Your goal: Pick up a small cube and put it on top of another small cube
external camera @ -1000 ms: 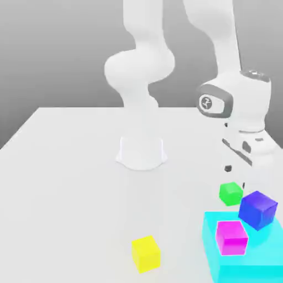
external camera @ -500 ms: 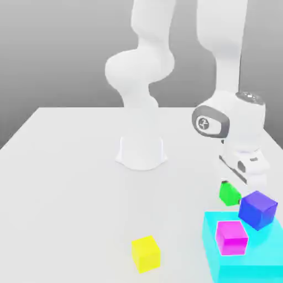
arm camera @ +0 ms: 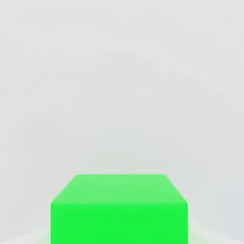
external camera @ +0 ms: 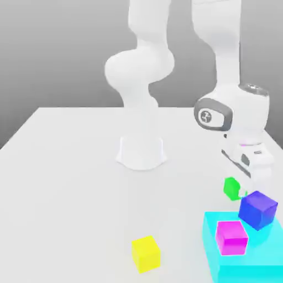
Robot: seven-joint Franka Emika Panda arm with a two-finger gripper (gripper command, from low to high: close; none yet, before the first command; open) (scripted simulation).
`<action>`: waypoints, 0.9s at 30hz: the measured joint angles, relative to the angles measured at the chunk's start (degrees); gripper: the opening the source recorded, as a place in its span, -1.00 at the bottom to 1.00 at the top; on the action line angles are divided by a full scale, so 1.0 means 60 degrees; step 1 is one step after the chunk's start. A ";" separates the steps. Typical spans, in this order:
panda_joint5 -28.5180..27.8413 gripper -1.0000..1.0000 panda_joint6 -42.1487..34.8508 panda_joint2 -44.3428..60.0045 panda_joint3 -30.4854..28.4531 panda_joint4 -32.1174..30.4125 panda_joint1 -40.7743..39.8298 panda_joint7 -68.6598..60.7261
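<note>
Exterior view: the small green cube (external camera: pixel 231 188) sits directly under the white hand (external camera: pixel 241 190), at its tip, with the fingers closed tight against its sides. It looks lifted slightly off the white tabletop (external camera: pixel 72 182), though the gap beneath it is hard to judge. It hangs just above and beside the far corner of the cyan block (external camera: pixel 243 260), close to the blue cube (external camera: pixel 257 209) on the exterior view's right. The blue cube rests on the cyan block's far edge, and a magenta cube (external camera: pixel 231 237) sits on the block's top face nearer the camera. A yellow cube (external camera: pixel 146 253) lies alone on the tabletop, well apart toward the exterior view's left. In the hand view the green cube (arm camera: pixel 119 209) appears close up against the pale tabletop (arm camera: pixel 119 71).
</note>
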 joint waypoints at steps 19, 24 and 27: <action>0.1145 -1.00 -0.2544 -0.1622 -0.0228 0.0775 -0.0086 -0.4651; 0.1107 -1.00 -0.3392 -0.1770 -0.0477 0.1488 -0.0272 -0.6959; 0.1045 -1.00 -0.3893 -0.1847 -0.0651 0.1915 -0.0380 -0.8318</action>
